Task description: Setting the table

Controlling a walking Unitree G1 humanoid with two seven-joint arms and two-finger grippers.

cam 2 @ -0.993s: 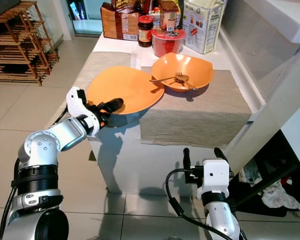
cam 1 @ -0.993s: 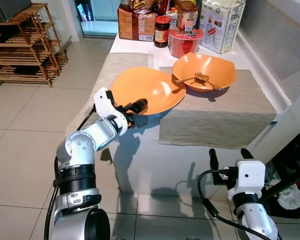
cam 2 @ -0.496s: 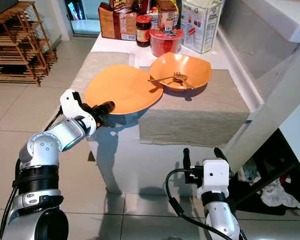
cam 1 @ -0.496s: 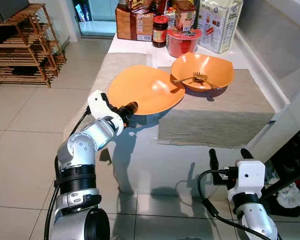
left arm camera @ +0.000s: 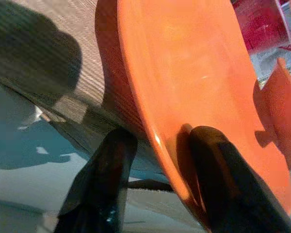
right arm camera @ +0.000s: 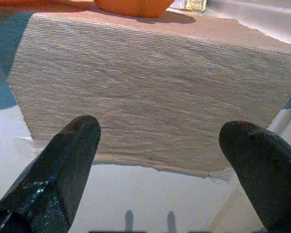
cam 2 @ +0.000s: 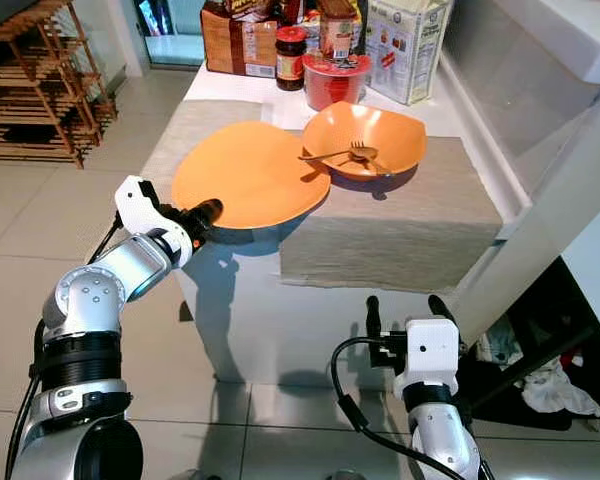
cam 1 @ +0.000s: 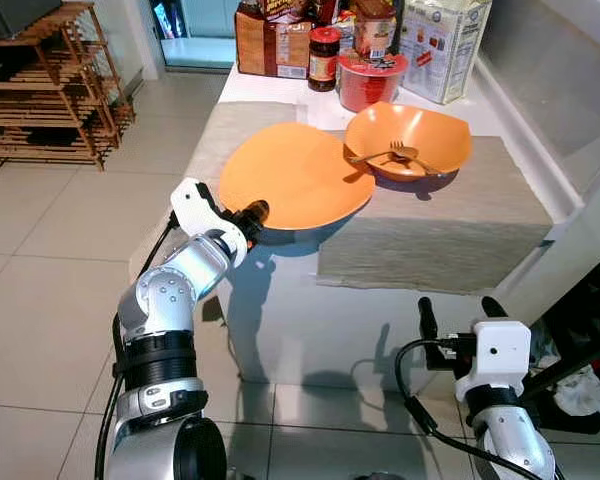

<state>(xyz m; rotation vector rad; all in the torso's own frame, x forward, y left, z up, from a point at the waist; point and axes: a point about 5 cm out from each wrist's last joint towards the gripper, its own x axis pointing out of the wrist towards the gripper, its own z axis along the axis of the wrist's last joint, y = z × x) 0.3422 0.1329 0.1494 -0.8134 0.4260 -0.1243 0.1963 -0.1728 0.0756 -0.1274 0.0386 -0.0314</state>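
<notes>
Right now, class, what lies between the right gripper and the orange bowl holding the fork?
Head views: a grey placemat over the table edge, between right gripper and bowl.

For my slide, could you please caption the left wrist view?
Left claw part-open around the rim of the orange plate, one finger above and one below, over the grey placemat.

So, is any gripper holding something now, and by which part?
The left gripper holds nothing yet, part-open around the orange plate's near rim; the right gripper holds nothing, open.

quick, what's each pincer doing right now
Left pincer: part-open around the near rim of the orange plate.
Right pincer: open, holding nothing, low in front of the table's grey mat.
</notes>
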